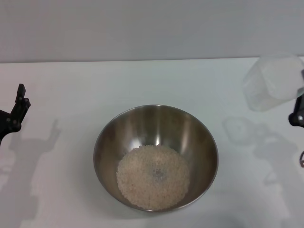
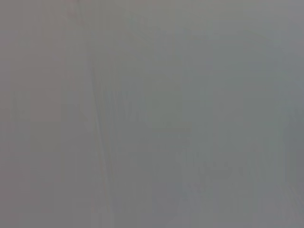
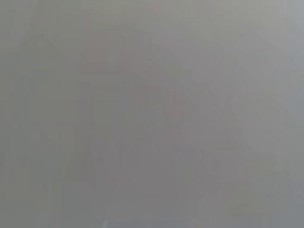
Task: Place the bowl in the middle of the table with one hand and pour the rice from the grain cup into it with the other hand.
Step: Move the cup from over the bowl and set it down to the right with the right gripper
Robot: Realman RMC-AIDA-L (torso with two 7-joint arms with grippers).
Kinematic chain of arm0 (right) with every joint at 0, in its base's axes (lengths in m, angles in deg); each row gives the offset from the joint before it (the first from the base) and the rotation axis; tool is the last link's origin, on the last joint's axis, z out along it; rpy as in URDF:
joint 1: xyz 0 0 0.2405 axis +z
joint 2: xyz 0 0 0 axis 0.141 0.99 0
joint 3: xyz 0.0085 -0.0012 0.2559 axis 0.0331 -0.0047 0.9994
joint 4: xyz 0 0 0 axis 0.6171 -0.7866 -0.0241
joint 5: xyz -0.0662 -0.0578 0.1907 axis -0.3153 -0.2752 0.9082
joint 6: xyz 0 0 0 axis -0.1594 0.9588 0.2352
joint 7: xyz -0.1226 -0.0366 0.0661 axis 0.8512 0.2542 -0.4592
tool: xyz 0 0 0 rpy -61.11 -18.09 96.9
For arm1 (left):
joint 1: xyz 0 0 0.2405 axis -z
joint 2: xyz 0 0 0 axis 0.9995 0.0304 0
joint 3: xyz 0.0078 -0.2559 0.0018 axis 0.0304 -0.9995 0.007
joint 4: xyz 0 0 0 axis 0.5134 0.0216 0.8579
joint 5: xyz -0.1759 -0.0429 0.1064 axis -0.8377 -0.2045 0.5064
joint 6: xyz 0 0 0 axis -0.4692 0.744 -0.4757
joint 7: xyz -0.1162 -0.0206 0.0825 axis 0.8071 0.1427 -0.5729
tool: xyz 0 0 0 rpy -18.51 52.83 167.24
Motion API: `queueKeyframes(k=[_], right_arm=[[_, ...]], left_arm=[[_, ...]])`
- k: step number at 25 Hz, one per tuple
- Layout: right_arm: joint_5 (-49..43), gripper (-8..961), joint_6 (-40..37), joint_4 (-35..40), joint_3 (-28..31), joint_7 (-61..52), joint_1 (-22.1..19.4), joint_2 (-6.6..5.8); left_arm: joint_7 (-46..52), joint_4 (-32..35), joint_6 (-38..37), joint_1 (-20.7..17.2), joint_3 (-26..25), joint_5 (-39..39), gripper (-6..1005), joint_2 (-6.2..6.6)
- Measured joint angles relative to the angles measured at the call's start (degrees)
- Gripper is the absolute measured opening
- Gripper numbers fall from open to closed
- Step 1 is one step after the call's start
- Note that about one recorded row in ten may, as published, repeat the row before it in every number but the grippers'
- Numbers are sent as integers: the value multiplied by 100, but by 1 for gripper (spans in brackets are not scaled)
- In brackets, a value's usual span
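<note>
In the head view the shiny steel bowl (image 1: 156,157) stands on the white table, near its middle. A loose heap of off-white rice (image 1: 153,176) covers the bowl's bottom. The clear plastic grain cup (image 1: 274,83) hangs tilted in the air at the far right, above the table, and looks empty. My right gripper (image 1: 296,113) holds it at the picture's right edge and is mostly cut off. My left gripper (image 1: 16,111) is at the far left edge, well away from the bowl, with nothing in it. Both wrist views show only plain grey.
The white table (image 1: 66,85) ends at a far edge against a grey wall. The shadows of the arms and the cup fall on the table to the left and right of the bowl.
</note>
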Motion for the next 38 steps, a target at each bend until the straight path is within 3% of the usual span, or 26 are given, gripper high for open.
queueKeyframes(k=[8, 19, 38], right_arm=[[156, 10, 592, 557, 1, -691, 78, -2], [150, 10, 2432, 1043, 239, -1148, 521, -8], [17, 11, 3674, 1130, -71, -1144, 1088, -11]], left_arm=[[0, 0, 8, 2, 47, -14, 846, 0], [0, 0, 25, 4, 104, -32, 847, 0], [0, 0, 19, 10, 130, -35, 846, 0]])
